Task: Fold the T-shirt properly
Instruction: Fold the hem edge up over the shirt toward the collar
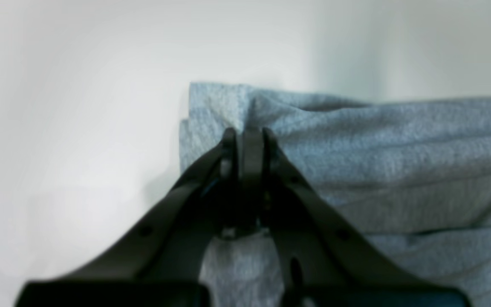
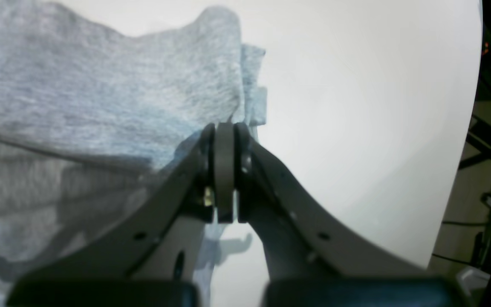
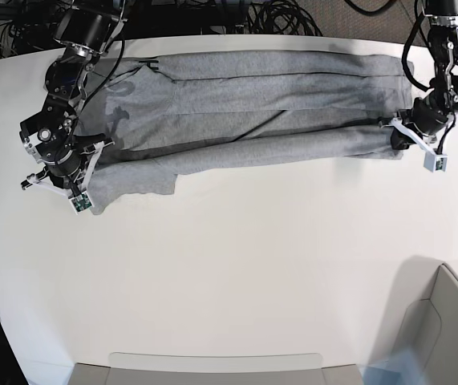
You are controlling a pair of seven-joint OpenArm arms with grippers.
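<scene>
Nearest the base camera: pale grey bin or tray edges (image 3: 445, 321) at the table's near rim, well apart from the work, not in the way. White round table (image 3: 237, 265) otherwise bare in front of the cloth.

Mid-table: heather-grey short-sleeved cotton T-shirt (image 3: 245, 112), stretched sideways across the far half of the table, near long edge lifted and partly rolled over the body. No lettering visible. Judged light, soft, limp; sags between the holds, creases easily, so both ends need to travel together.

Left gripper (image 1: 247, 132): fingers pressed together, pinching a layered corner of the shirt. Right gripper (image 2: 225, 128): fingers closed likewise on a bunched corner at the other end, near a sleeve lying loose on the table. Corner holds look sensible for carrying the edge over.

Far side: black cable bundles (image 3: 277, 16) behind the table rim, off the surface, no obstruction seen.
</scene>
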